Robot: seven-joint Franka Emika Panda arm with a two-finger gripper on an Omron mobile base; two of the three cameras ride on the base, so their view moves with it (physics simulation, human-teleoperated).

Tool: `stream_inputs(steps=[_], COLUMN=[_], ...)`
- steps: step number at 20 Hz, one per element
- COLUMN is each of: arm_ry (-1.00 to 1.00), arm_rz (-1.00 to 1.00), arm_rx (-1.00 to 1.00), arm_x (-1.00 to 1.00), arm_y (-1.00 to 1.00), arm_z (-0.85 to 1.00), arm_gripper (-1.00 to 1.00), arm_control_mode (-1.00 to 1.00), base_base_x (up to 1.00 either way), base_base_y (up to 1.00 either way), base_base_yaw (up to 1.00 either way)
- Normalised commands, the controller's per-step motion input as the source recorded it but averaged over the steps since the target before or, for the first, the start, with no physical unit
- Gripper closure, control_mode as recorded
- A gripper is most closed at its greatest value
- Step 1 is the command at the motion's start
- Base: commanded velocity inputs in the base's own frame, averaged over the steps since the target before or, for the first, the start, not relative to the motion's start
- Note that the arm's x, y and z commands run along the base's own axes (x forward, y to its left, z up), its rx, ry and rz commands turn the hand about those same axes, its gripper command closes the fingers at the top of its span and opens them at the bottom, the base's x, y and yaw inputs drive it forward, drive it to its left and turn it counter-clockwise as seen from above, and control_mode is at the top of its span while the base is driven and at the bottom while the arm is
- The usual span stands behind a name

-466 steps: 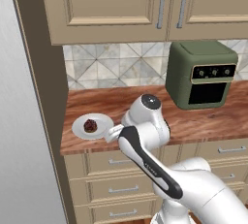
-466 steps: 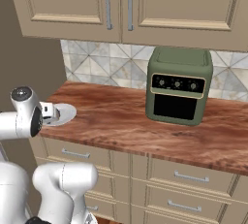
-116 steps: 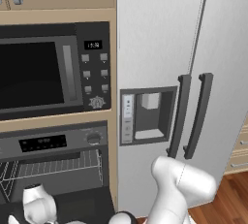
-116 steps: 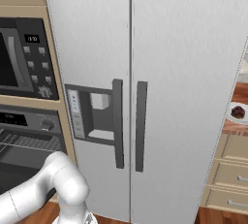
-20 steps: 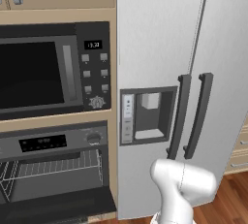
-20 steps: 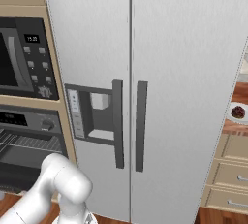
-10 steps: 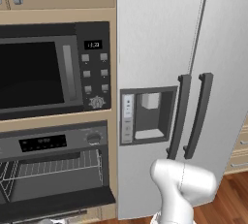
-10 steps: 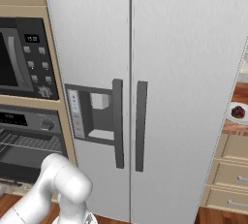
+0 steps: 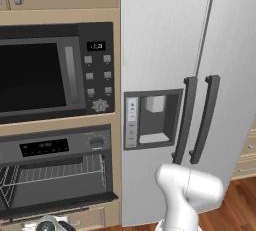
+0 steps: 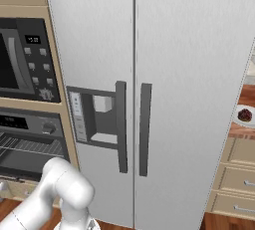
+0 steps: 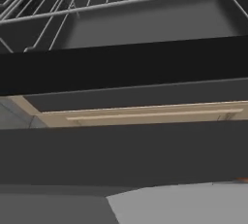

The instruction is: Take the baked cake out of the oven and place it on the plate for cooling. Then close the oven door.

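Gripper: fingertips not visible in the hand view; jaws stand spread wide, nothing held. The hand sits low, below the oven front, seen as a dark wrist end at the bottom edge of the left base view.

Nearest to the gripper: the oven door [image 11: 124, 68], a wide black band lying straight across the hand view. Its long axis runs side to side across the gripper's line of sight. In the left base view the oven door [image 9: 60, 204] hangs partly open, its edge jutting out from the oven mouth just above the hand. Whether the hand touches it cannot be told.

Just under the door band, a pale wooden strip [image 11: 145, 115] of cabinet front, parallel to the door.

Beyond the door, ahead of the gripper: the wire rack [image 11: 121, 0] inside the oven [image 9: 55, 172], its bars running away from the camera, one cross bar parallel to the door. The rack is bare.

Above the gripper: grey control strip with dark display [image 9: 44, 147] and a knob [image 9: 96, 142]. Higher still, the black microwave [image 9: 55, 72].

Off to the gripper's right: the tall grey fridge [image 10: 149, 84] with two dark upright handles.

Far right, well apart from the gripper, past the fridge: the baked cake [image 10: 245, 115], small and dark reddish-brown, sitting on the plate [image 10: 236, 118] on a wooden counter [image 10: 245, 94].
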Motion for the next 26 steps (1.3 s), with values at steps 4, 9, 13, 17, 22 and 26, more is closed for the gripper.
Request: stream_inputs(steps=[4,9,13,17,22,26], arm_ry=[0.21,0.34,0.29,0.22,0.16,0.11], arm_rz=[0.0,0.0,0.0,0.0,0.0,0.01], arm_rx=[0.0,0.0,0.0,0.0,-0.01,-0.07], arm_x=[0.71,0.76,0.77,0.76,0.57,0.21], arm_y=[0.0,0.0,0.0,0.0,0.01,0.04], arm_z=[0.3,0.23,0.19,0.11,0.01,-0.04], arm_gripper=[-1.0,-1.0,-1.0,-1.0,-1.0,-1.0], arm_control_mode=[-1.0,-1.0,-1.0,-1.0,-1.0,-1.0], base_base_x=[0.0,0.0,0.0,0.0,0.0,0.0], base_base_y=[0.0,0.0,0.0,0.0,0.0,0.0], base_base_yaw=[0.0,0.0,0.0,0.0,0.0,0.0])
